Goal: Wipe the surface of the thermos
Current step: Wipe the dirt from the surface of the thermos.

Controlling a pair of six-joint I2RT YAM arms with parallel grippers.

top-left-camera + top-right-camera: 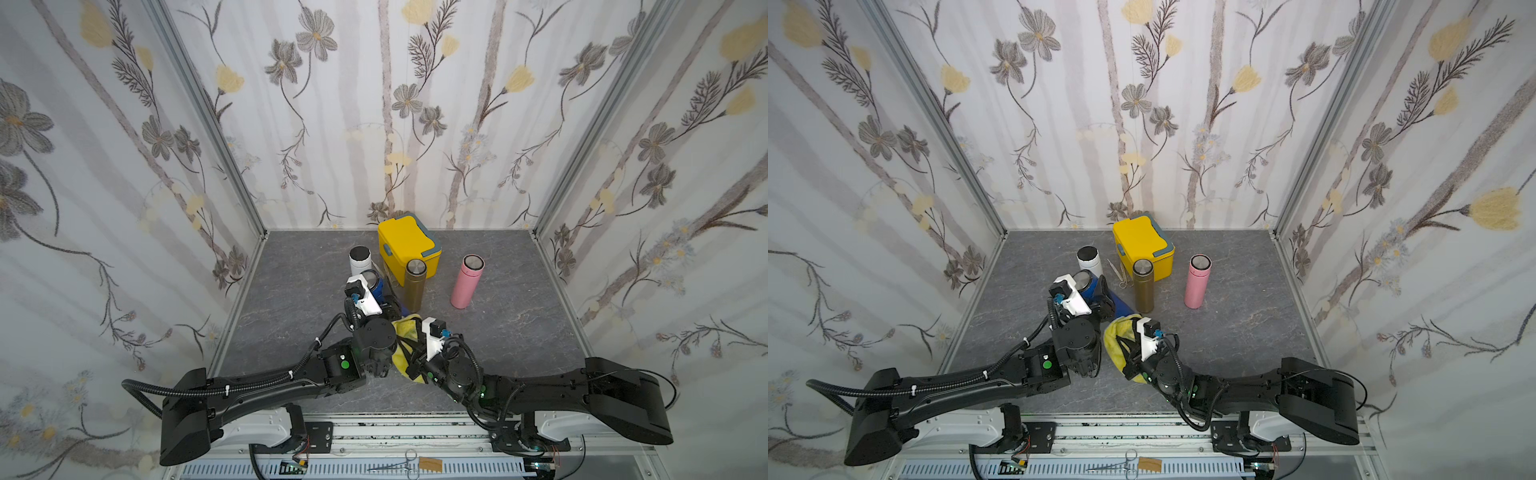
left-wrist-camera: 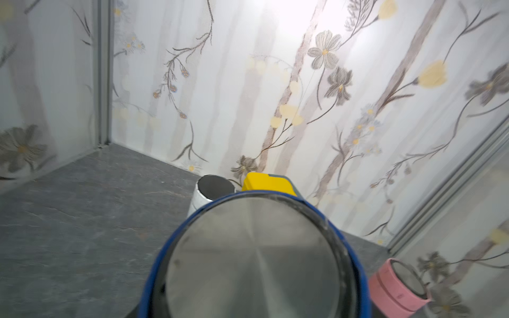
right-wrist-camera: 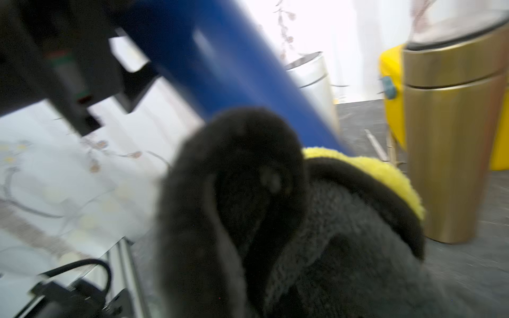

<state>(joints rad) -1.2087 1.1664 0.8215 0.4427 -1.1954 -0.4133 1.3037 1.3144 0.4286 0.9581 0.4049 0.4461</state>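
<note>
The blue thermos is tilted, lifted off the table, steel lid toward the back left. My left gripper is shut on its middle; the black fingers show in the right wrist view beside the blue body. A yellow and grey cloth is bunched against the thermos's lower end. My right gripper is shut on the cloth, which hides its fingertips.
A yellow lidded box stands at the back. A white thermos, a gold thermos and a pink thermos stand upright around it. Metal tweezers lie between the white and gold ones.
</note>
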